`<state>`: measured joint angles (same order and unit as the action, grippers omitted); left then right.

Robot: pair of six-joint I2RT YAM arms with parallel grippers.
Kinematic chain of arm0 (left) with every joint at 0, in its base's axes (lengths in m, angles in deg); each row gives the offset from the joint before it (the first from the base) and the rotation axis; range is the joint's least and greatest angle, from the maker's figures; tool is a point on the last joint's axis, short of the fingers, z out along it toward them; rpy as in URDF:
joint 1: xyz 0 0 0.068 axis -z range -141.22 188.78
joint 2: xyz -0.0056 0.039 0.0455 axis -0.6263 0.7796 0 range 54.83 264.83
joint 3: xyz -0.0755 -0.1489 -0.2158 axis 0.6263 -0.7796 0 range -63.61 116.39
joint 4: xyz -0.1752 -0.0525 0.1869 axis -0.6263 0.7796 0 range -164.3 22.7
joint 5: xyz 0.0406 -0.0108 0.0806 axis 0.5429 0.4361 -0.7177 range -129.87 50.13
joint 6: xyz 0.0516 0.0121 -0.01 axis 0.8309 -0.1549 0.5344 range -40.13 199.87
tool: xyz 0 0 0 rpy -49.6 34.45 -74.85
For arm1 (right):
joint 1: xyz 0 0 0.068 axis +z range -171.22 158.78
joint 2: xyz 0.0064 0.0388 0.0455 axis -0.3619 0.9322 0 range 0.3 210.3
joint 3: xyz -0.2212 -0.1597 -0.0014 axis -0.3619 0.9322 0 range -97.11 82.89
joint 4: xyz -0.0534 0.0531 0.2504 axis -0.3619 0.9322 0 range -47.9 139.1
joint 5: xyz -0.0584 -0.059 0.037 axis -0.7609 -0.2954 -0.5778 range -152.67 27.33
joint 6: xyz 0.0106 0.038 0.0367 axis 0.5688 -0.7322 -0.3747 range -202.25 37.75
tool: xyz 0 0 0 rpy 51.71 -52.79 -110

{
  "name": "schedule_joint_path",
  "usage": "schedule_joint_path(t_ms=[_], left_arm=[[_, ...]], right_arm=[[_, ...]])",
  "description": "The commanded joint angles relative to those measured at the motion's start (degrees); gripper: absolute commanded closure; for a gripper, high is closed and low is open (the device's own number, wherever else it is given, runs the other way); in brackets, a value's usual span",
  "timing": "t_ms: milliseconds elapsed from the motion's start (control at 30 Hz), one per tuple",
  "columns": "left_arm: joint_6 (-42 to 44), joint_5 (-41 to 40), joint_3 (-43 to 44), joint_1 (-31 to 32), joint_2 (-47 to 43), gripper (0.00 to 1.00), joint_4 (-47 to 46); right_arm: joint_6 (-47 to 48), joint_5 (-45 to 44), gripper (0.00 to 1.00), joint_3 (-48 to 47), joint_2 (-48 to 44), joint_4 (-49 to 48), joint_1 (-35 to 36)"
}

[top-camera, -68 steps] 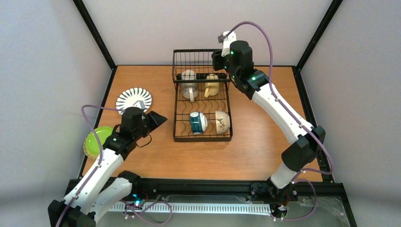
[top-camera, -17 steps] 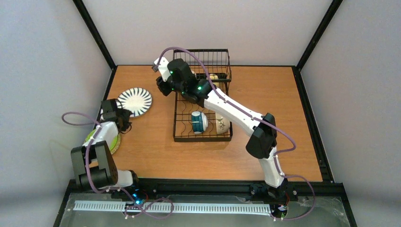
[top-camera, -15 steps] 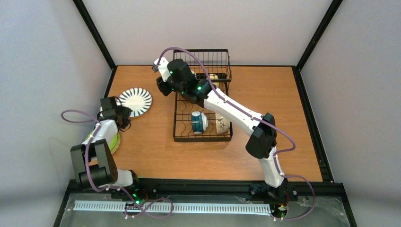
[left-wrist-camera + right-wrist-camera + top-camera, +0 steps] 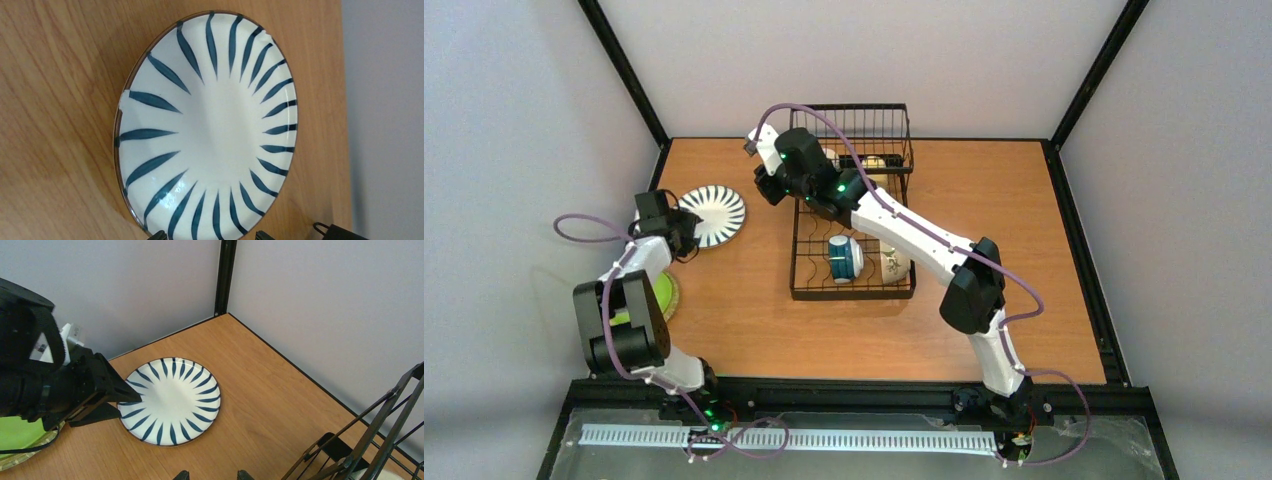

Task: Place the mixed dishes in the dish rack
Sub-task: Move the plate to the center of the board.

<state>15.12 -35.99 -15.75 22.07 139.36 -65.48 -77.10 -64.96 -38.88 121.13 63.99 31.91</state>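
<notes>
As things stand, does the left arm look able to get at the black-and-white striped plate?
Probably yes: the left gripper is open right at the rim of the striped plate, with nothing between them.

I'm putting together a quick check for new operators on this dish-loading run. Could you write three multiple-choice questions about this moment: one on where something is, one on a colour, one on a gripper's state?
1. Where is the round black-and-white striped plate?
A. Flat on the wooden table, left of the black wire dish rack
B. Upright in a rack slot
C. Stacked on another dish

2. What colour is the second plate, partly hidden under the left arm?
A. Red
B. Blue
C. Lime-green

3. How is the left gripper?
A. Shut on the striped plate
B. Open by the striped plate's rim, holding nothing
C. Out of sight

Answers: A, the top view shows it flat on the wood beside the rack; C, a green edge shows beside the arm; B, the right wrist view shows its fingers spread.
</notes>
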Motion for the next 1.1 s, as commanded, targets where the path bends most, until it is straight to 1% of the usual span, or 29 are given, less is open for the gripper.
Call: schedule_joint_path(t_ms=[0, 367, 633, 733, 833, 867, 1067], left_arm=[[1.5, -0.4, 4.0, -0.4, 4.6, 0.00, -0.3], [3.1, -2.0, 10.0, -0.4, 12.5, 0.01, 1.0], [4.3, -2.3, 12.5, -0.4, 16.9, 0.01, 1.4], [4.6, -2.0, 12.7, -0.4, 17.5, 0.01, 1.8], [5.2, -2.0, 12.8, -0.4, 17.8, 0.01, 2.9], [5.4, -2.0, 12.8, -0.5, 17.9, 0.01, 3.1], [5.9, -2.0, 12.3, -0.4, 17.9, 0.01, 3.9]], right_arm=[[0.6, 0.0, 0.46, -0.5, 1.5, -0.9, 0.6], [1.6, -0.2, 0.48, -2.6, 3.8, -0.7, 0.6], [2.8, -4.8, 0.49, -2.5, 3.2, -1.9, 0.5], [3.4, -8.5, 0.45, -2.5, 1.7, -2.7, 0.4], [3.1, -12.5, 0.36, -2.8, -0.3, -3.2, -0.7], [3.0, -13.6, 0.34, -3.0, -1.0, -3.1, -1.2], [2.5, -20.4, 0.28, -3.6, -4.2, -0.6, -4.8]])
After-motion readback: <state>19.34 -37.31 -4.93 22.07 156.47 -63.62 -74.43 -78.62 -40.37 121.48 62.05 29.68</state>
